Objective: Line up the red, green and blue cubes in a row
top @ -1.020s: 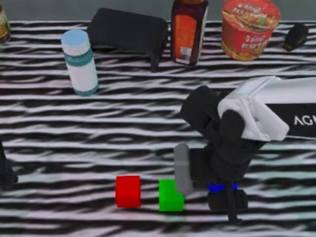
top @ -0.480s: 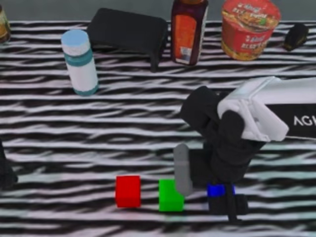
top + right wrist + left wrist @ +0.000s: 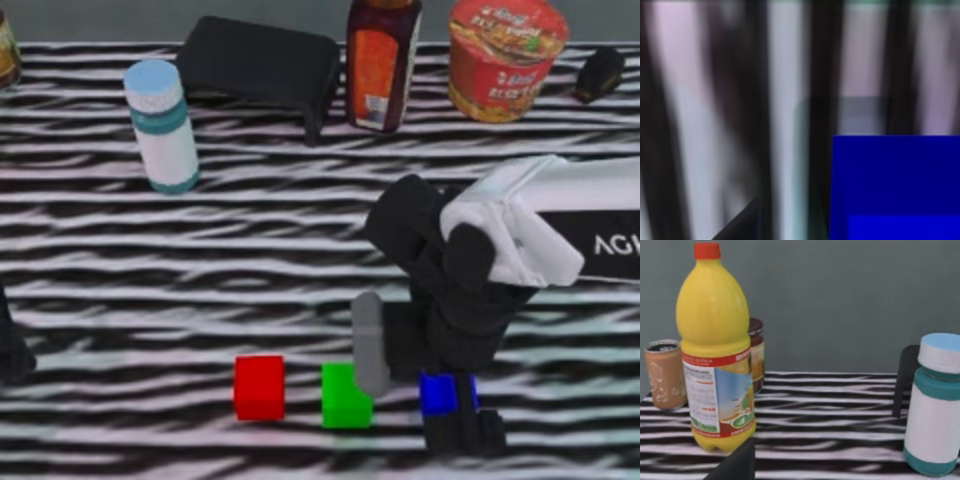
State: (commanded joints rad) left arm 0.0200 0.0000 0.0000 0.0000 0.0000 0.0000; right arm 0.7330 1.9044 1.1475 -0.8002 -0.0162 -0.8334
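The red cube and the green cube sit side by side near the table's front edge. The blue cube rests to the right of the green one, in line with both. My right gripper hangs straight over the blue cube, open. In the right wrist view the blue cube fills one side, and a dark finger stands apart from it with striped cloth between. My left gripper is parked at the table's left edge, open and holding nothing; one finger shows in its wrist view.
At the back stand a white bottle with a teal band, a black stool-like block, a sauce bottle and a noodle cup. At the far left are a yellow bottle and a can.
The blue cube has stayed in place and more of its top shows. The right gripper's fingers have parted round it. The left arm is still.
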